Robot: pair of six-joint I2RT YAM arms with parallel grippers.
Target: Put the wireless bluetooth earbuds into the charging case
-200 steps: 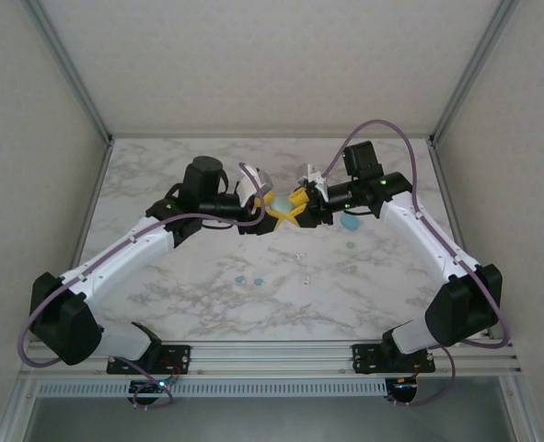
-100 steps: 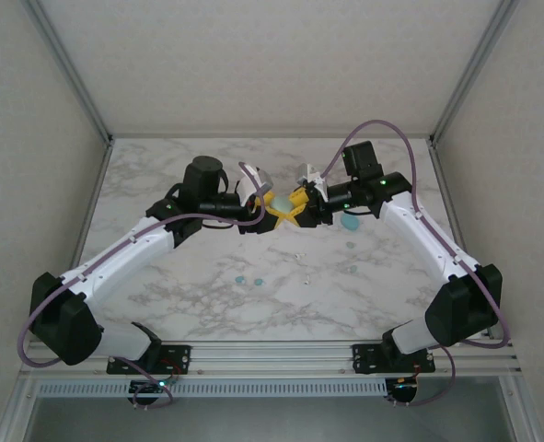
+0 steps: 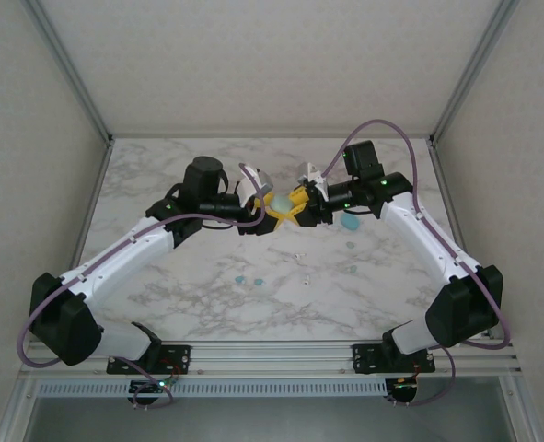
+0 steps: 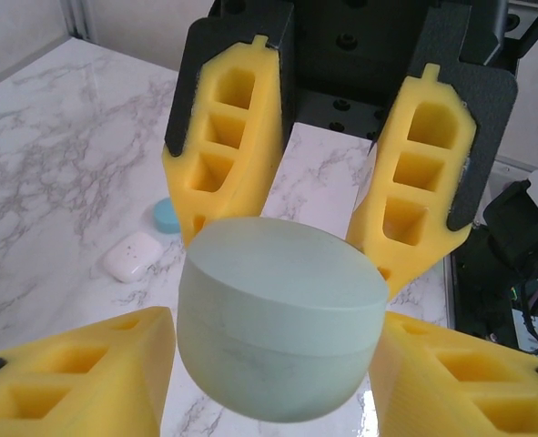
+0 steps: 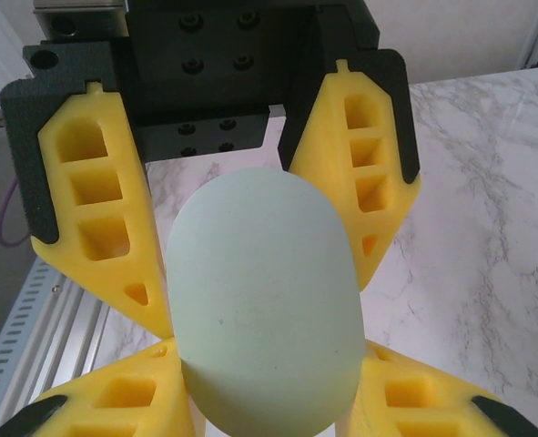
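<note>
Holding charging case (image 4: 278,319): left gripper (image 3: 272,212) and right gripper (image 3: 295,206) are both clamping it midair, fingers meeting.
Earbuds (image 3: 240,279): are lying loose on marble table (image 3: 143,175), well apart from case.

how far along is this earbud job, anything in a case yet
Done: nothing that shows. The tiny teal and whitish earbuds lie loose on the marble table. In hand: the pale green rounded case is held above the table, gripped by both the left gripper and the right gripper, and its lid looks shut. Left: open the case, then pick up and seat the earbuds.
</note>
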